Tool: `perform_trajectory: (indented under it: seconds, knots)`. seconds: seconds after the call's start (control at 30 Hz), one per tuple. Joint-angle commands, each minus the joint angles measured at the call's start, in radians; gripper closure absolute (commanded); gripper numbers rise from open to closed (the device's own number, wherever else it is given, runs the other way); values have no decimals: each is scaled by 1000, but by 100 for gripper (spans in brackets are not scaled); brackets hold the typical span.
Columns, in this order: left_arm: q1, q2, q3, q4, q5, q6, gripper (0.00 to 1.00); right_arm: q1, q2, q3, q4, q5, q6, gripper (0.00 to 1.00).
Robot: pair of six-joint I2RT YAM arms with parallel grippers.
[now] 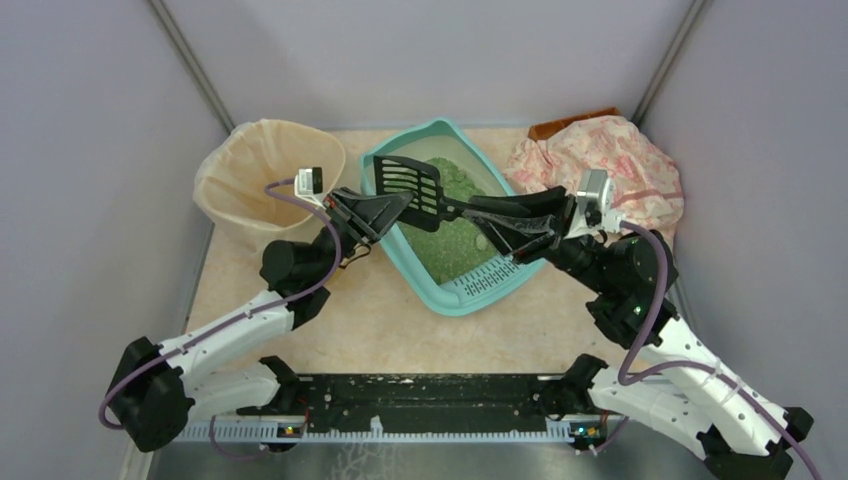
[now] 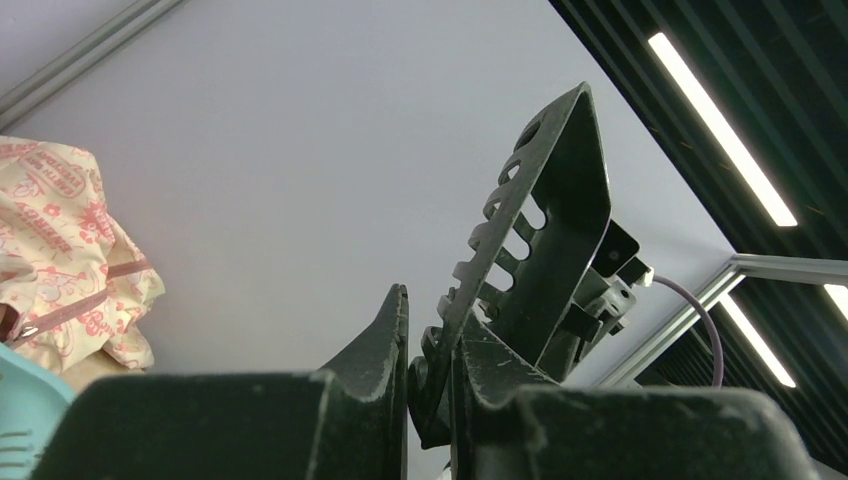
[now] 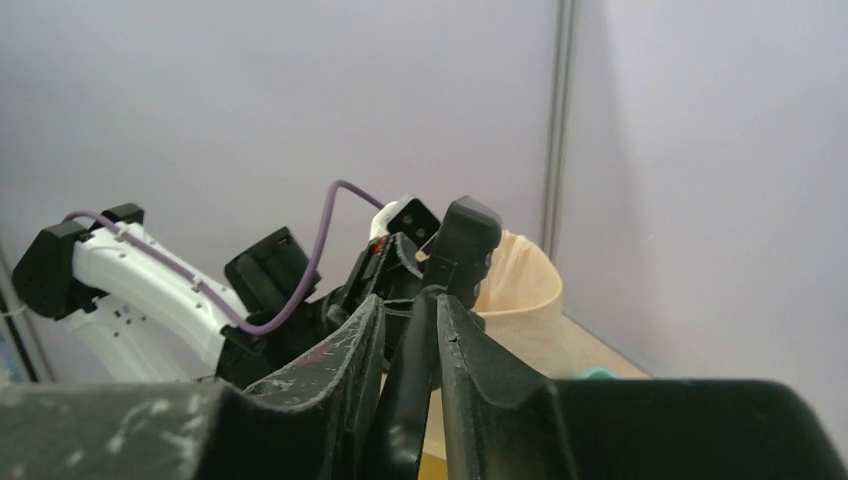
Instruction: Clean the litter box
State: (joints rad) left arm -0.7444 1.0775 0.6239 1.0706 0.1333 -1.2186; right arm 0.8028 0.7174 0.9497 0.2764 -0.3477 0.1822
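The teal litter box (image 1: 470, 290) lies in the middle of the table, with green granules (image 1: 450, 240) inside and its slotted grate at the near end. A black slotted scoop (image 1: 408, 186) hangs above its far end, held from both sides. My left gripper (image 1: 395, 206) is shut on the scoop's lower edge; in the left wrist view the scoop (image 2: 545, 220) rises from between the left gripper (image 2: 430, 320) fingers. My right gripper (image 1: 480, 213) reaches in from the right. In the right wrist view the scoop's handle (image 3: 410, 385) sits pinched between the right gripper (image 3: 410, 310) fingers.
A beige bag-lined bin (image 1: 262, 175) stands at the back left, also seen as the bin (image 3: 515, 290) beyond the right fingers. A pink patterned cloth bundle (image 1: 600, 160) lies at the back right. Grey walls enclose the table on three sides.
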Motion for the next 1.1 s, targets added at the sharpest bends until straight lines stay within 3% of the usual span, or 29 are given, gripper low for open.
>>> perform_trajectory:
  seconds: [0.0,0.07,0.23,0.27,0.33,0.37,0.4,0.47,0.63,0.83,0.87,1.0,1.07]
  knots:
    - [-4,10,29,89,30,-31,100,4,-4,3,47,7,5,85]
    - [-6,10,25,93,34,-34,100,5,-4,5,41,13,5,100]
    - [-6,-18,12,63,43,-6,100,5,-13,19,17,19,-2,100]
    - [-6,-25,17,35,51,13,89,4,-15,23,13,19,0,100]
    - [-6,-42,45,-48,87,88,38,4,-15,43,-5,19,5,100]
    - [-6,-55,63,-104,110,130,21,5,-14,61,-17,18,6,100]
    - [-6,-73,78,-164,122,180,8,4,-12,74,-31,19,8,100]
    - [-6,-111,95,-250,139,281,2,5,-10,102,-67,25,5,100]
    - [-5,-170,133,-354,223,505,14,4,-22,108,-73,6,15,100]
    - [-4,-166,233,-555,319,718,42,4,-19,122,-116,-21,35,100]
    - [-4,-170,236,-567,320,742,48,4,-21,122,-120,-25,39,100]
    - [-5,-185,248,-628,313,805,100,4,-41,115,-125,-25,53,100]
    - [-4,-196,244,-637,309,827,100,4,-47,111,-118,-31,54,100]
